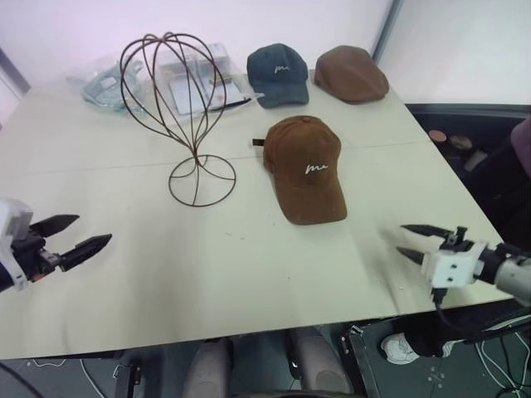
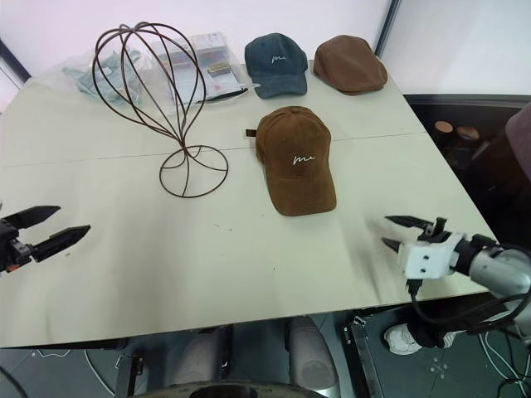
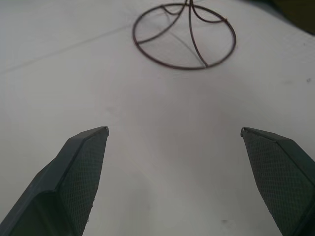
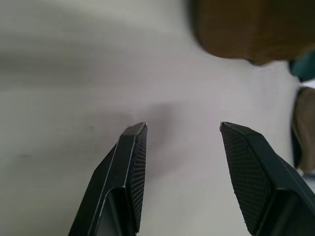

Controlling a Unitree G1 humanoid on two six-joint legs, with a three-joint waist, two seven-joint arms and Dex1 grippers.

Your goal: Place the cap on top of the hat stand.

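Left eye view: a pale table (image 1: 249,274) carries all items listed here.

Hat stand (image 1: 176,116): dark thin wire, balloon-shaped head cage, slim stem, round wire base. It stands upright toward the far left of the table, its cage bare. The left wrist view shows the round base (image 3: 184,37) ahead of that arm's fingers.

Brown cap (image 1: 305,167): suede-like, white script logo on the front, curved brim pointing toward the near edge. It lies flat on the table just right of the hat stand's base, apart from it, untouched by either gripper.

Blue-grey cap (image 1: 279,73): white script logo, lying at the far edge behind the brown cap.

Flat cap (image 1: 350,73): plain brown, lying just right of the blue-grey cap.

Clear plastic bags (image 1: 108,81): a loose pile at the far left corner, behind the hat stand.

Left gripper (image 1: 81,235): over the near left part of the table, jaws spread apart, grasping nothing.

Right gripper (image 1: 411,242): over the near right part of the table, pointing toward the brown cap and well short of it, jaws released and apart, grasping nothing.
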